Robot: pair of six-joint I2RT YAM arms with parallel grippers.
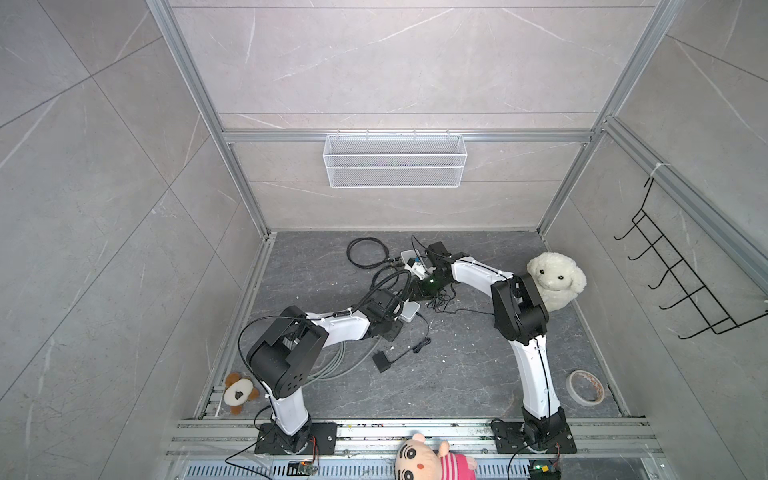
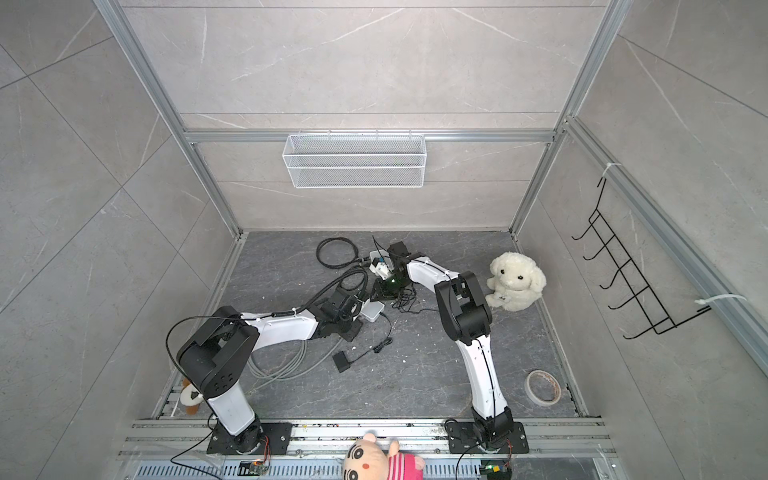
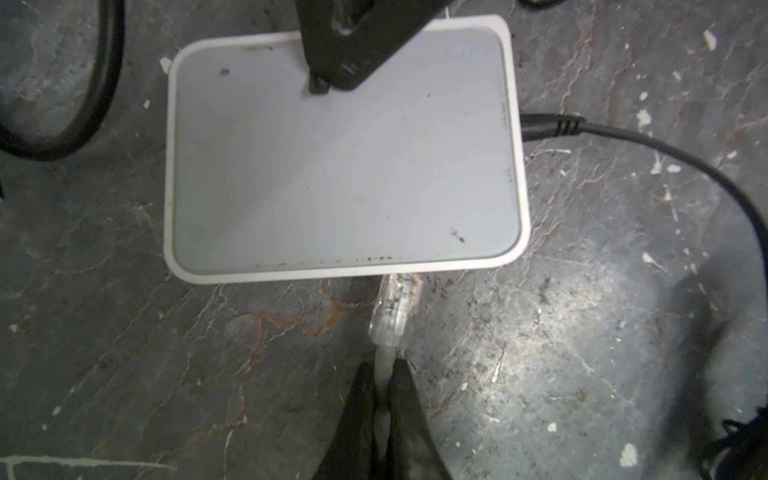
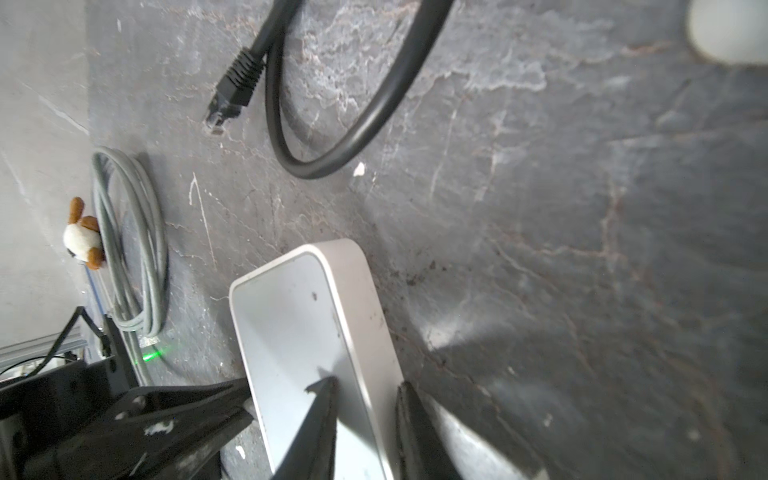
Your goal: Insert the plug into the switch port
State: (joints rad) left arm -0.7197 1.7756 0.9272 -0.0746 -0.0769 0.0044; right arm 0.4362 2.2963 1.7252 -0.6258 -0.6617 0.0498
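Note:
The white switch [image 3: 345,166] lies flat on the dark floor, also seen in both top views [image 1: 409,311] [image 2: 372,311]. A clear plug [image 3: 395,307] on a grey cable meets the switch's near side under the rim; how deep it sits is hidden. My left gripper [image 3: 384,374] is shut on the grey cable just behind the plug. My right gripper [image 4: 365,390] is part open around the switch's far edge [image 4: 316,324], one finger [image 4: 324,399] over the top face, the other beside the side wall. In a top view both grippers meet at the switch [image 1: 399,323] [image 1: 415,297].
A black power cord [image 3: 552,124] enters the switch's side. A black cable with a loose plug [image 4: 228,99] and a grey cable coil [image 4: 133,241] lie nearby. Another white box [image 1: 409,255], a black adapter [image 1: 381,360], a white plush dog [image 1: 555,280] and a tape roll [image 1: 585,387] sit around.

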